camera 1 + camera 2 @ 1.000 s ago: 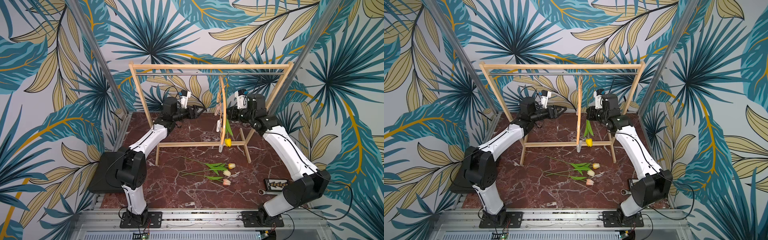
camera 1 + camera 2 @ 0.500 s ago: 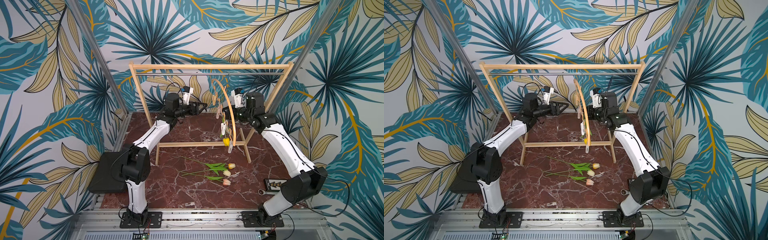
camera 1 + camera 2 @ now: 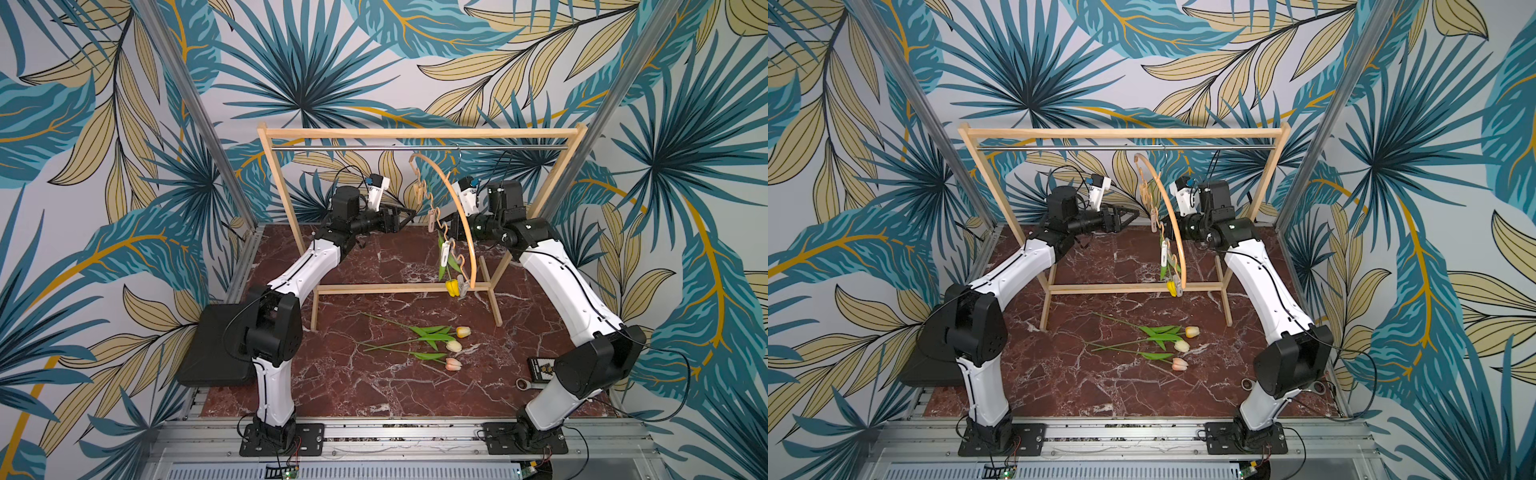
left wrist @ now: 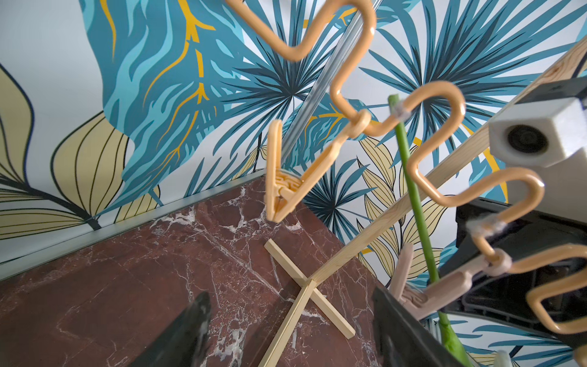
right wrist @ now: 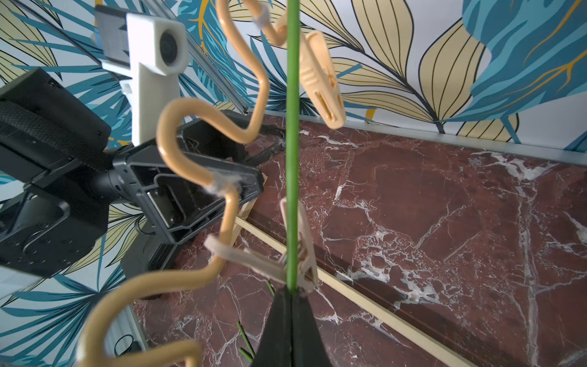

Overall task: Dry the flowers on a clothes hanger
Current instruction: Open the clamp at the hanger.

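Stem of yellow tulip (image 5: 292, 127) is pinched in closed right gripper (image 5: 290, 294) at a hanger (image 5: 162, 136) clip (image 5: 304, 244); left gripper (image 4: 290, 297) is spread wide, empty.

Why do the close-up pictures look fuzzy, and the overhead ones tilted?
Left wrist view: the left gripper sits near the lens, blurred. Right wrist view: wavy hanger bar soft, tulip stem sharper. Both top views: sharp, but metal posts lean outward.

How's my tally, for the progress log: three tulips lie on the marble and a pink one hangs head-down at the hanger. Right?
Wrong colour: the hanging tulip is yellow, as both top views show; the pink tulip lies on the marble. Three do lie there, and one hangs at the hanger.
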Robot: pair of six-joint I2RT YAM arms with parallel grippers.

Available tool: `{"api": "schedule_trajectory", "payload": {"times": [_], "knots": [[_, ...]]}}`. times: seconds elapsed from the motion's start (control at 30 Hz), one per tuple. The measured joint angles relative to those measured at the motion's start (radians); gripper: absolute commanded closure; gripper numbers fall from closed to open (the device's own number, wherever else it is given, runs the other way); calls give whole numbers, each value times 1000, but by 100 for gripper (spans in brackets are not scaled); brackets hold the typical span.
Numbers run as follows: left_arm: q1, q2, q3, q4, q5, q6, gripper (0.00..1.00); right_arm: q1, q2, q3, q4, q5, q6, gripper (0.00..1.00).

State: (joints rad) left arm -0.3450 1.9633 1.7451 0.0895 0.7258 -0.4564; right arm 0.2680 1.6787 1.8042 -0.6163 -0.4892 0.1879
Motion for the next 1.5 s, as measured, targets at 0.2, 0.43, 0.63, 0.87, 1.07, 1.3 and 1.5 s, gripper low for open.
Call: {"api": "schedule_trajectory", "payload": {"times": [0.2,0.43,0.63,0.87,1.07,1.3,1.5], "knots": [[0,5,32,10,17,1,14,0,2,14,-31,-44,-18,100],[0,33,65,29,38,5,4,0,6,29,-73,-82,-43,100],[0,86,95,41,49,4,3,0,9,39,-97,-116,-55,100],[2,93,109,49,45,10,13,0,10,48,-126,-142,-65,100],[2,95,142,55,47,6,25,0,10,48,-136,-156,-69,100],[2,97,151,58,60,-13,46,2,10,48,-145,-163,-69,100],[2,98,152,69,70,-28,47,5,10,48,-145,-163,-69,100]]}}
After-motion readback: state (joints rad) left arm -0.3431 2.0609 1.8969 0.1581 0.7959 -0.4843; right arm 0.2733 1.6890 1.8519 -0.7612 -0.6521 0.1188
